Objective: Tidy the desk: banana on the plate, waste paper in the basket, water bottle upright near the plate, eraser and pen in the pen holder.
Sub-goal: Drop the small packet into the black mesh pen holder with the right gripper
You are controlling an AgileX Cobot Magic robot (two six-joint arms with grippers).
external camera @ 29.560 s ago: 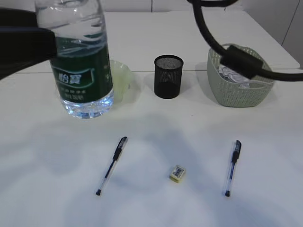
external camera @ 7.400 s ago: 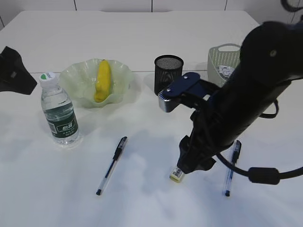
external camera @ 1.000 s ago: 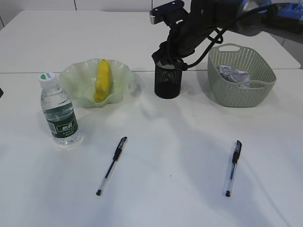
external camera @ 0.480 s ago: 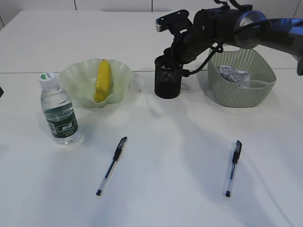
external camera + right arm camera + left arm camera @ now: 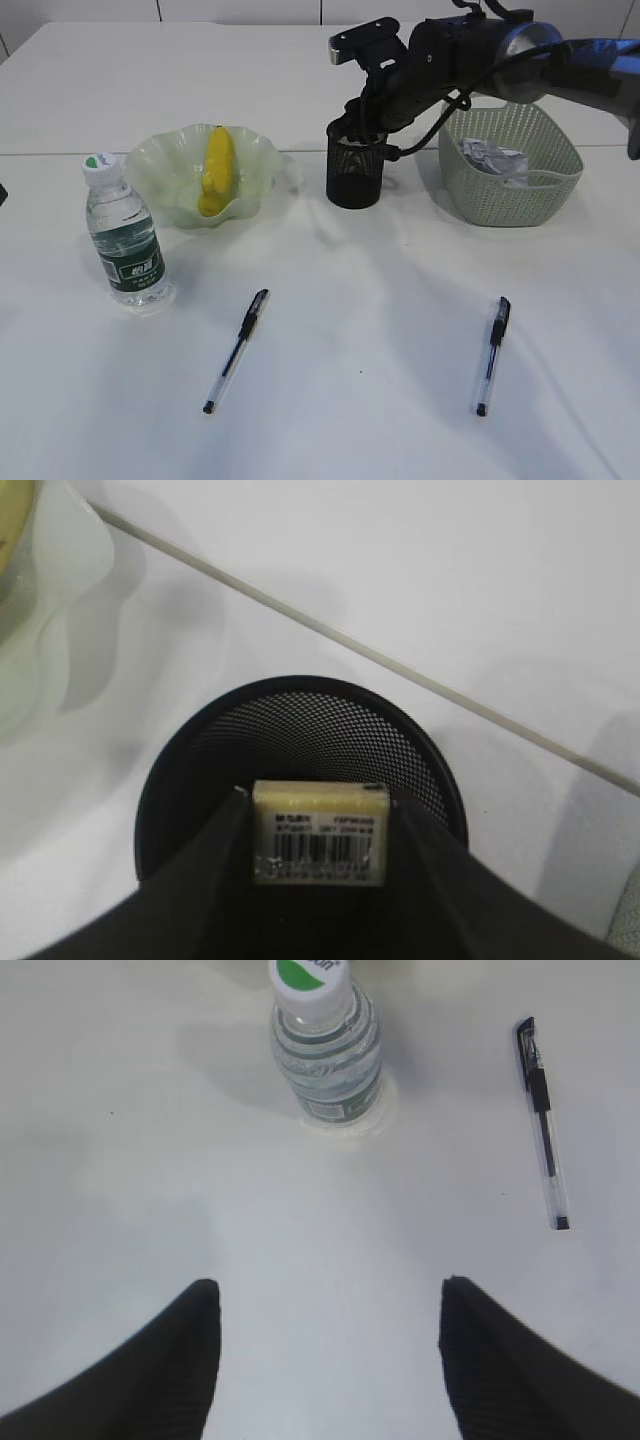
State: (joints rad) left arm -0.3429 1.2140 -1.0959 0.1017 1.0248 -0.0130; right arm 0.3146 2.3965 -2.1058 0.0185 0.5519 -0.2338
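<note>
- Setting: a large plain white worktop with a seam line across its far part; pale wall panels behind.
- Nearest: two clear-barrelled pens with black caps lie flat and well apart, the left pen and the right pen. Judged light, stiff and slim, liable to roll; best pinched across the barrel near the middle.
- Left side: the small clear plastic water bottle with white cap and dark green label stands upright near the plate. The left end effector hangs over bare worktop just short of it, jaws spread wide and empty.
- Further back: the pale translucent green plate with a ruffled rim carries the curved yellow banana.
- Centre rear: the right end effector is clamped on the small pale yellow eraser with a barcoded sleeve, fingers on its two short ends, directly over the mouth of the black wire-mesh pen holder. The eraser is judged light, slightly soft and grippy; the end-on hold looks secure.
- Right rear: the grey-green woven-pattern plastic basket contains the crumpled white waste paper.
</note>
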